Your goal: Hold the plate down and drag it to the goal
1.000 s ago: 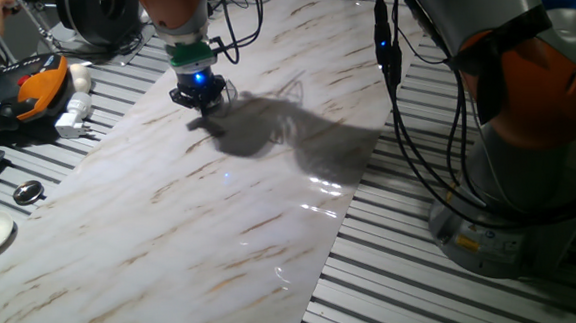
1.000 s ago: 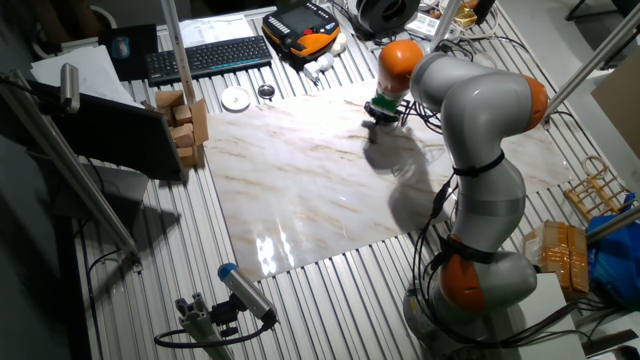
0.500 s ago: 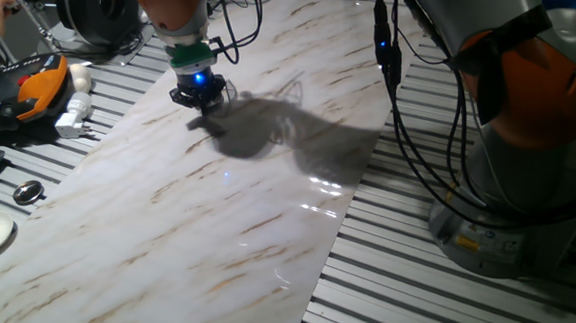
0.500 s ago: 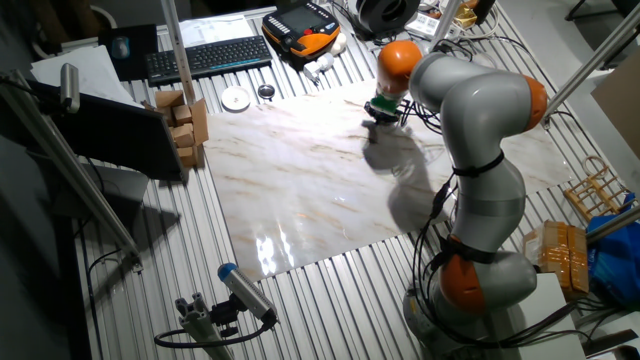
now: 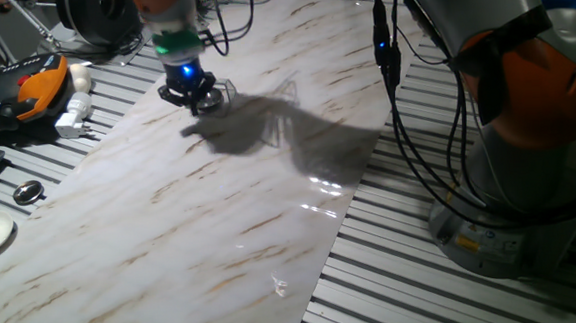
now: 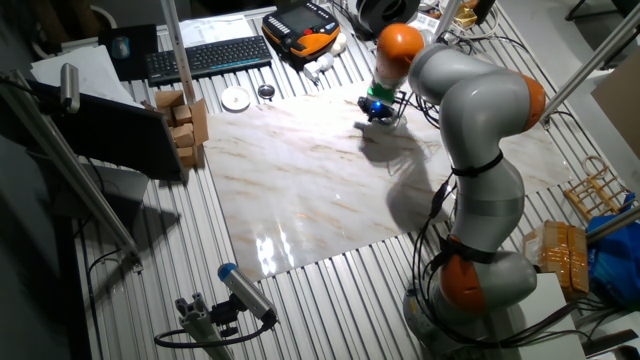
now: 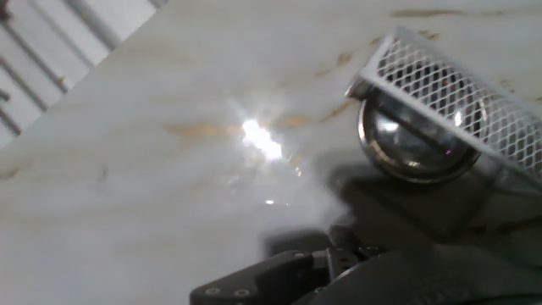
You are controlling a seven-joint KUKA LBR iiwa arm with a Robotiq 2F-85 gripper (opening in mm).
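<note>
Since a moment ago the end effector (image 5: pixel 196 95) has shifted left and toward the far edge of the marble counter (image 5: pixel 201 217), and its shadow is trailing to its right. From the other fixed view the arm is reaching across, wrist pointing down at the end effector (image 6: pixel 378 108), with a blue light glowing on it. In the hand view the plate (image 7: pixel 412 146) is lying just beside the goal (image 7: pixel 457 97), tucked under its white mesh-looking wall and partly covered by it. Whether the fingers are spread or pressed together cannot be told; only dark blurred parts are showing
</note>
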